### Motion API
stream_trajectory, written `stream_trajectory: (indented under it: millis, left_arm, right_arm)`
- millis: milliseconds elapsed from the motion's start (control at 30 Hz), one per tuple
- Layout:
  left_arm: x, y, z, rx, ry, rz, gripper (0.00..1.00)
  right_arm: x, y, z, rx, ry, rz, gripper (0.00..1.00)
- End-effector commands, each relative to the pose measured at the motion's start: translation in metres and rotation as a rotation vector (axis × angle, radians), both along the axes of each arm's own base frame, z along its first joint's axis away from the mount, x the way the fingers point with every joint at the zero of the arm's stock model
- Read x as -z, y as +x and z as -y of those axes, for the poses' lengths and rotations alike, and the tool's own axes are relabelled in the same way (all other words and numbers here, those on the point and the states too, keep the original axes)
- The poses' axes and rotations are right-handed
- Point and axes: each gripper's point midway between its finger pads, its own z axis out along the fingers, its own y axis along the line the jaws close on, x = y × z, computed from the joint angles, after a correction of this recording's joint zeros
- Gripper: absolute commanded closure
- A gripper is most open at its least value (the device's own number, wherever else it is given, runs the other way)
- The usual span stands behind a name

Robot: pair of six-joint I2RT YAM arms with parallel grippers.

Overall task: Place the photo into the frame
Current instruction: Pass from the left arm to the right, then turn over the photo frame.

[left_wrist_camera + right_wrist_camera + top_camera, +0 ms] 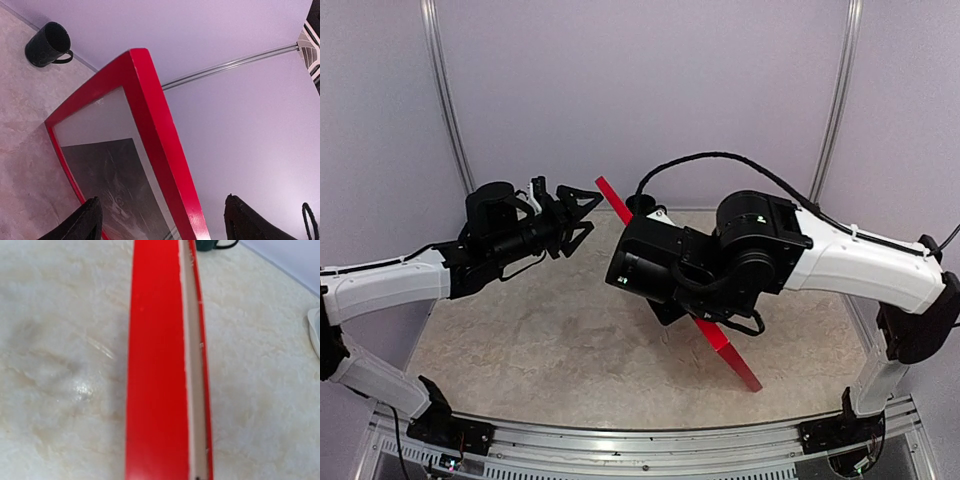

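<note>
Standing tilted on its edge on the table point(520, 350), the large red rectangular picture frame point(735, 362) could fall flat if the right gripper, whose hold I cannot tell, slackens; the left gripper point(582, 214) hovers wide open nearby, dark paper photo point(112, 190) showing inside

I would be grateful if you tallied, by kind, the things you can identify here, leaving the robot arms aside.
Frame: 1
Photo: 1
Mug: 1
Total: 3
</note>
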Motion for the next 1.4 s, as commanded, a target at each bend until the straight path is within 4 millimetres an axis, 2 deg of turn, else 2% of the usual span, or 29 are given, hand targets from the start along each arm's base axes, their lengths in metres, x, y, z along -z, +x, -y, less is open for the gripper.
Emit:
stream_trajectory:
  millis: [0,100,200,300,400,567,800,933,1200,1367]
  left_arm:
    - [-0.002,-0.002,-0.032,-0.079,0.042,0.015,0.15]
    - [0.005,-0.005,-0.044,-0.104,0.077,0.007,0.1]
    - [0.013,-0.008,-0.054,-0.123,0.104,0.0,0.02]
    - [0.027,-0.012,-0.062,-0.138,0.14,-0.015,0.01]
    - [0.041,-0.014,-0.067,-0.141,0.168,-0.033,0.01]
    - [0.06,-0.017,-0.072,-0.142,0.19,-0.059,0.01]
    - [0.068,-0.018,-0.072,-0.136,0.198,-0.067,0.01]
    - [0.075,-0.019,-0.072,-0.133,0.201,-0.076,0.01]
    - [0.091,-0.021,-0.07,-0.117,0.206,-0.103,0.01]
    - [0.102,-0.022,-0.07,-0.11,0.219,-0.118,0.01]
  right_arm:
    - [-0.052,0.016,0.021,0.055,0.224,0.098,0.81]
    - [-0.05,0.022,0.031,0.054,0.351,0.049,0.81]
    - [-0.042,0.032,0.05,0.086,0.469,0.0,0.82]
    - [-0.041,0.037,0.066,0.112,0.552,-0.023,0.83]
    - [-0.052,0.042,0.081,0.143,0.58,-0.011,0.83]
    - [-0.069,0.043,0.087,0.158,0.641,0.005,0.83]
    - [-0.1,0.048,0.093,0.164,0.746,0.021,0.82]
    - [-0.106,0.05,0.089,0.156,0.781,0.013,0.82]
    - [-0.088,0.064,0.103,0.229,0.852,-0.014,0.83]
    - [-0.066,0.071,0.114,0.289,0.88,-0.028,0.83]
